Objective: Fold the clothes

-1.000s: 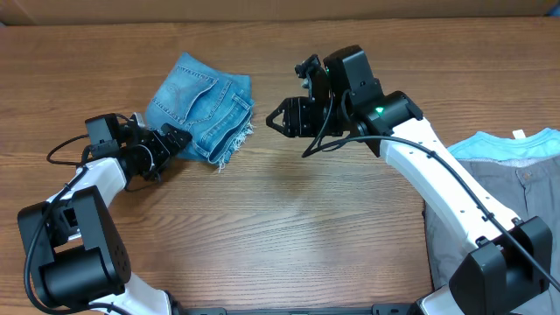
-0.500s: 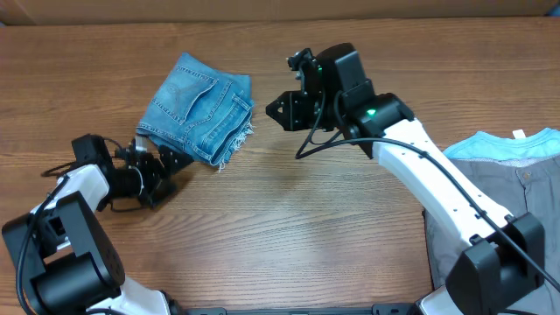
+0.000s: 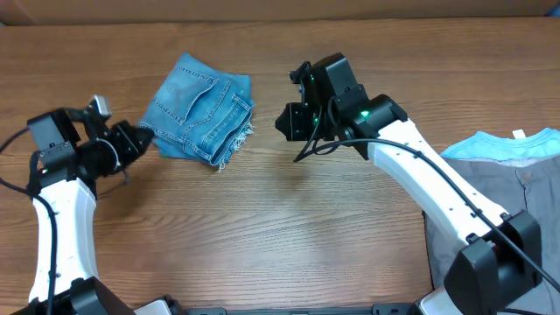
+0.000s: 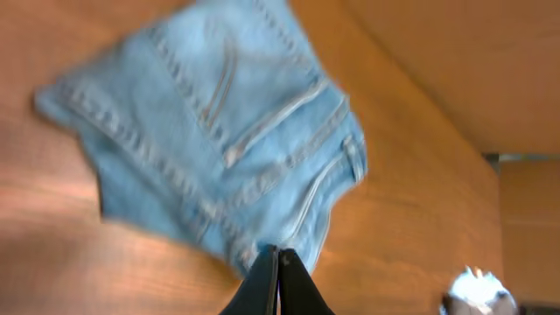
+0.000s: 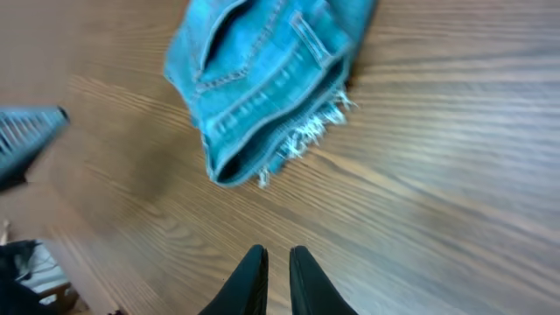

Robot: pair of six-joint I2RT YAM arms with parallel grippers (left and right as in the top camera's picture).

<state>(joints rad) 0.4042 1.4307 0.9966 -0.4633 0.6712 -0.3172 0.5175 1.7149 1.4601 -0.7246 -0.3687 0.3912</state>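
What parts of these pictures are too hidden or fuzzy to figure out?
- Folded jeans: the inner layers and front are tucked under the top fold in every view.
- Grey garment and light-blue garment: cut off by the overhead view's right edge, and partly behind the right arm.
- White object at the bottom right of the left wrist view: blurred and cropped.
- Dark shape at the left edge of the right wrist view: blurred and cut off.

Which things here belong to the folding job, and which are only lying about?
Belong to the job:
- folded light-blue denim jeans
- left gripper, shut and empty
- right gripper, nearly closed and empty

Lying about:
- grey garment at the table's right edge
- light-blue garment underneath it
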